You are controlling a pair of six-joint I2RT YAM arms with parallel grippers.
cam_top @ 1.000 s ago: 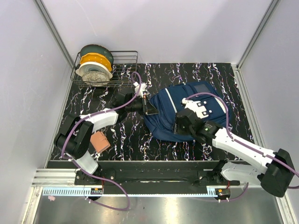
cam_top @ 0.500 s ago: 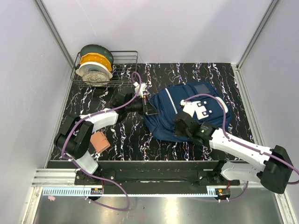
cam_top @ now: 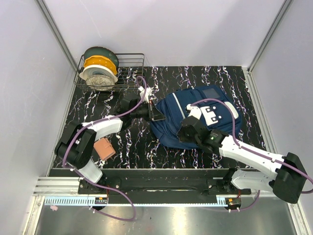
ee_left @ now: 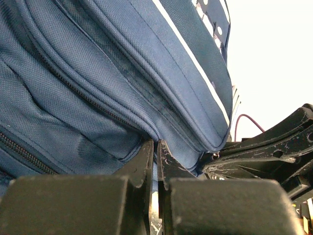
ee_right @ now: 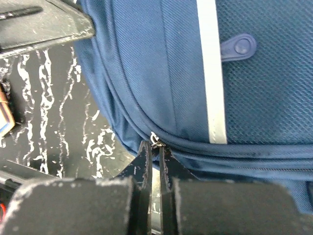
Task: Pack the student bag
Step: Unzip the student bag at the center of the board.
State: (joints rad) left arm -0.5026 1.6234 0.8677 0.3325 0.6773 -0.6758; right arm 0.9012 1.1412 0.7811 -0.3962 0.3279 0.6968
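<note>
The student bag (cam_top: 168, 125) lies at three o'clock on the counter (cam_top: 122, 147); our left gripper (ee_left: 155, 152) is clamped on its nine-o'clock edge, our right gripper (ee_right: 155, 147) closed on the zip pull (ee_right: 155, 138). A skewed tug could slip that pull free or drag the bag. The surface is black and marbled, with pale walls (cam_top: 171, 29) around us.

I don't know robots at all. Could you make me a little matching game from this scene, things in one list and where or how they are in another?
Things:
1. student bag
2. wire basket
3. pinkish-brown block
4. right gripper

Places or states:
A. far left corner of the table, holding dishes
B. near edge of the table, beside the left arm
C. navy blue, lying right of the table's middle
D. closed at the bag's zip line

Pairs: 1-C, 2-A, 3-B, 4-D
</note>
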